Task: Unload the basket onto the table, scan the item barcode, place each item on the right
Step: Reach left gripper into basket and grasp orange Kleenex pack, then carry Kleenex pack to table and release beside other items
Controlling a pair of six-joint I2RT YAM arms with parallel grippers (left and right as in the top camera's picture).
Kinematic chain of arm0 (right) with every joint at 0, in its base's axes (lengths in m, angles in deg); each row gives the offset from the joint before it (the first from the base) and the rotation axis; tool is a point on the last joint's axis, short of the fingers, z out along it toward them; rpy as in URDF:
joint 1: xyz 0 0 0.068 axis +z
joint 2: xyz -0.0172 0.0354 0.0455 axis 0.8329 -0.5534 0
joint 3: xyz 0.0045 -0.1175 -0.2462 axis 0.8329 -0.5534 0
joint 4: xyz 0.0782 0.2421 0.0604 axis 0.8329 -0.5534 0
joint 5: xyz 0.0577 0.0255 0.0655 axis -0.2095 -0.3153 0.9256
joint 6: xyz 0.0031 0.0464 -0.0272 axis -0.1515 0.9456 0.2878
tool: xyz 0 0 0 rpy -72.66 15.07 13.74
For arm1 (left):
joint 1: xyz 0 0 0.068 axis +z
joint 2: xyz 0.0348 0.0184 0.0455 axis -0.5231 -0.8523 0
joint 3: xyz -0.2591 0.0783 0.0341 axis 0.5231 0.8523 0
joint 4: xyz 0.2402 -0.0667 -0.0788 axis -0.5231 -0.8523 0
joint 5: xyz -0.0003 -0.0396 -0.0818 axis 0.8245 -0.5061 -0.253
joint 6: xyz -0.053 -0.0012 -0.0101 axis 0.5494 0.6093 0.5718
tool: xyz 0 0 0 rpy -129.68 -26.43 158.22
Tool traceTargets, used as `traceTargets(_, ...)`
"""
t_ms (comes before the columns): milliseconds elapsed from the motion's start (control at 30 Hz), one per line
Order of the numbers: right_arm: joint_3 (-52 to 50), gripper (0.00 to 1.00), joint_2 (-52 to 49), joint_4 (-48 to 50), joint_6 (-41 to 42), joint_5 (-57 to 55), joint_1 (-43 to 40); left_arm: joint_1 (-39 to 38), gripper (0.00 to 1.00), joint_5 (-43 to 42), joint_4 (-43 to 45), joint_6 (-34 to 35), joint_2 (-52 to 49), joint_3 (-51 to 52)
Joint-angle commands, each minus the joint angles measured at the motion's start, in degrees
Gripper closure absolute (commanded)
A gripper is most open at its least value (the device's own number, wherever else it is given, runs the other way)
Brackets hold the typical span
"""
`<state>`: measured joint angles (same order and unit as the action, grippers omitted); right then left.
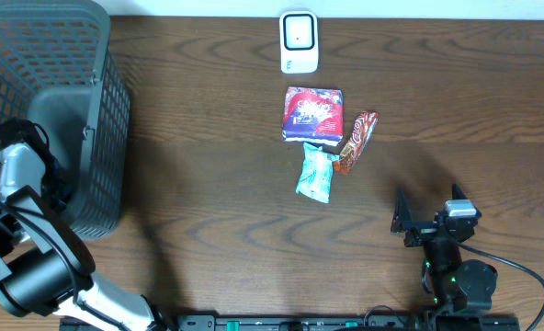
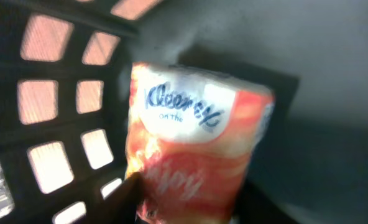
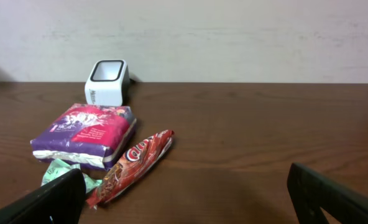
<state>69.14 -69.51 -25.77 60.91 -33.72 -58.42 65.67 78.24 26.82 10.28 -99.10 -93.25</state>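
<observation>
The left arm is reaching down into the black plastic mesh basket (image 1: 88, 101) at the left edge of the dark wooden counter (image 1: 208, 230). Its wrist camera is filling with an orange-and-white Kleenex tissue pack (image 2: 193, 149) sitting against the basket's grid wall. The left gripper (image 1: 21, 136) has its fingers on both sides of the pack's lower end. The view is blurred, so I cannot tell whether its fingers are pinching the pack or standing clear.

The right gripper (image 3: 187, 198) is resting low near the counter's front edge with its fingers spread wide, holding nothing.

The white box-shaped barcode scanner (image 1: 299, 41) is standing at the far edge with nothing being presented to its window. Just in front of it, 3 items are lying in a cluster: a purple-and-red flat packet (image 1: 312, 114), a red candy bar wrapper (image 1: 357, 141) and a pale green crinkled sachet (image 1: 316, 173).

Judging from this, those 3 are waiting for a scan, so most of the work is looking undone.
</observation>
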Motion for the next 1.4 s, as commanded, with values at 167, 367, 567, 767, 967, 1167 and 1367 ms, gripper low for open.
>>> traceTargets(167, -0.1, 0.01, 0.3, -0.2, 0.8, 0.0, -0.3, 0.2, 0.93, -4.2, -0.3, 0.0, -0.2, 0.4)
traceTargets(367, -0.1, 0.01, 0.3, -0.2, 0.8, 0.0, -0.3, 0.2, 0.93, -19.4, -0.7, 0.0, 5.5, -2.7)
traceTargets(567, -0.1, 0.01, 0.3, -0.2, 0.8, 0.0, -0.3, 0.2, 0.93, -38.9, 6.5, 0.0, 18.5, -5.4)
traceTargets(767, -0.1, 0.01, 0.3, -0.2, 0.8, 0.0, -0.3, 0.1, 0.93, -46.3, 18.1, 4.6, 34.4, -5.4)
traceTargets(967, -0.1, 0.01, 0.3, -0.2, 0.8, 0.0, -0.3, -5.5, 0.93, -46.5, 25.6, 7.5, 45.5, -5.4)
traceTargets(1167, -0.1, 0.01, 0.3, -0.2, 0.8, 0.0, -0.3, -28.1, 0.93, -47.8, 27.6, 4.2, 45.5, -5.4)
traceTargets(1367, -0.1, 0.01, 0.3, -0.2, 0.8, 0.0, -0.3, -50.2, 0.93, -45.7, 27.4, -7.8, 37.2, -5.4)
